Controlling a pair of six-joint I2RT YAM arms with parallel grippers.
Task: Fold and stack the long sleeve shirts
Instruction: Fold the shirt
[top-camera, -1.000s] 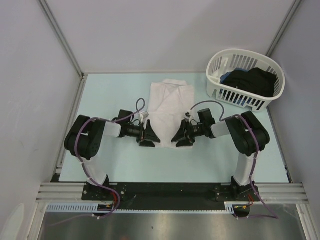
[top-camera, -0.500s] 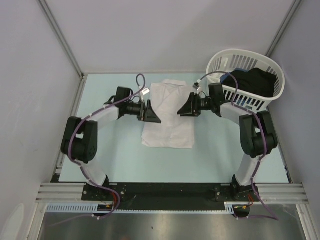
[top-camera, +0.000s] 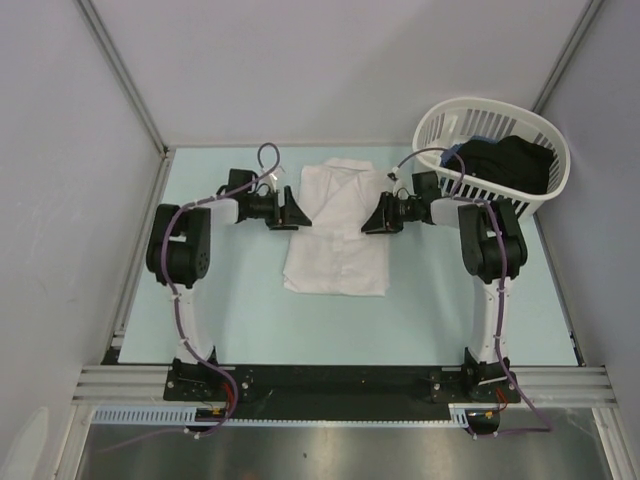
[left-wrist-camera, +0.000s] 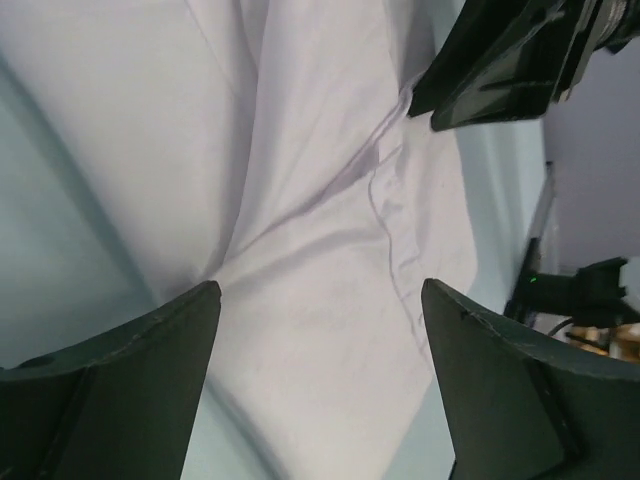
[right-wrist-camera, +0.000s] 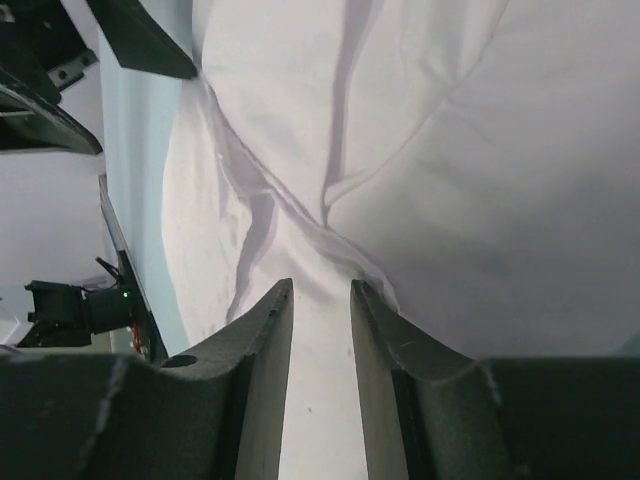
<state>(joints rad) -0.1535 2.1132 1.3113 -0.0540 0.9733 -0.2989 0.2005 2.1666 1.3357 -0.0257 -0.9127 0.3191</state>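
Observation:
One plain white long sleeve shirt (top-camera: 338, 235) lies flat and partly folded in the middle of the pale table. My left gripper (top-camera: 298, 214) sits low at the shirt's upper left edge. In the left wrist view it (left-wrist-camera: 320, 290) is wide open, with the cloth (left-wrist-camera: 300, 150) spread under the jaws. My right gripper (top-camera: 368, 222) is at the shirt's upper right edge. In the right wrist view it (right-wrist-camera: 320, 285) has its jaws part open over the shirt (right-wrist-camera: 450, 150), and creases run out from the tips.
A white slatted basket (top-camera: 440, 178) with dark clothes (top-camera: 505, 165) stands at the back right, just behind my right arm. Grey walls and rails close in the table on the left, back and right. The table's near strip (top-camera: 330, 320) lies in front of the shirt.
Both grippers have moved from the shirt's near corners up to its far part. The shirt now lies flat, its near edge free on the table.

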